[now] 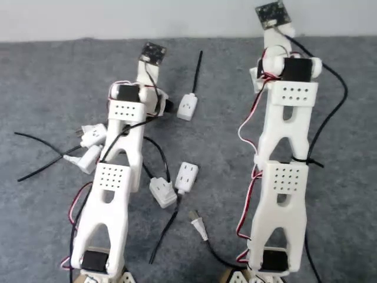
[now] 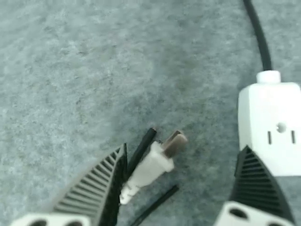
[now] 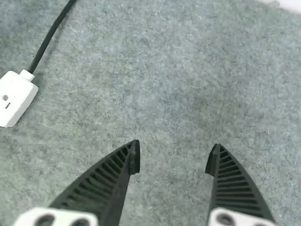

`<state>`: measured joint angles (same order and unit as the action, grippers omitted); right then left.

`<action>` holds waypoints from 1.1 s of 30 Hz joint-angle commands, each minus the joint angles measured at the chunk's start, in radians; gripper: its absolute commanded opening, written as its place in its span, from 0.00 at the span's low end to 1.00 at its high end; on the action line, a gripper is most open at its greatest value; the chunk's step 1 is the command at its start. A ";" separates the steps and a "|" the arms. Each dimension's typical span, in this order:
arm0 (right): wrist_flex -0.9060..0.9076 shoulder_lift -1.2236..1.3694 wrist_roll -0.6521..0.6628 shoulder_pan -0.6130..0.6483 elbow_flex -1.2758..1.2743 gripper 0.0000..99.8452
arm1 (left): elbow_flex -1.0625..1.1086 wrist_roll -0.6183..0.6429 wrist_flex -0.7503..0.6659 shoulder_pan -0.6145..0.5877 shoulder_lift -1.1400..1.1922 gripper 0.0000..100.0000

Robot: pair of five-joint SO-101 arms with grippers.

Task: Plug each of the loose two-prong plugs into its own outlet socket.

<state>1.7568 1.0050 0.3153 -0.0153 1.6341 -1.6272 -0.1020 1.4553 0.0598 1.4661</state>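
Currently seeing ribbed black left fingers [image 2: 101, 181] spread wide over the grey felt bench [image 2: 70, 61], gripping nothing. Between them, flat on the felt: small white two-prong plug with brass blades [image 2: 150, 167], just beside one finger, blades angled toward a white block outlet socket on a black cord [image 2: 273, 122], near it but not touching. As for the ribbed black right fingers [image 3: 113, 174]: partly open, empty, hovering over bare felt, with a white corded socket [image 3: 14, 96] well off to the side. From above: second white plug on a black cord [image 1: 198, 225] lying loose between the two arm bases, unplugged. Also a white three-slot socket [image 1: 186, 175] just beside another white socket block [image 1: 162, 191], close by the left arm.
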 commanded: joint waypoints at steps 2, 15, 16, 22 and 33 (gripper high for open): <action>0.041 -0.013 -0.005 -0.001 0.046 0.25 | -0.051 0.005 -0.002 0.005 -0.035 0.36; 0.038 -0.005 -0.011 0.047 0.046 0.25 | -0.051 -0.008 -0.014 -0.031 -0.043 0.35; 0.038 -0.005 -0.012 0.056 0.046 0.25 | -0.051 -0.009 -0.008 -0.028 -0.043 0.35; 0.031 -0.010 -0.012 0.036 0.046 0.25 | -0.051 -0.011 -0.014 -0.034 -0.043 0.35; 0.033 0.001 -0.012 0.007 0.041 0.25 | -0.053 -0.021 0.006 -0.029 -0.044 0.35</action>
<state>1.7568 1.0188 0.3153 -0.0015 1.6341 -1.6272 -0.1082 1.4415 0.0261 1.4661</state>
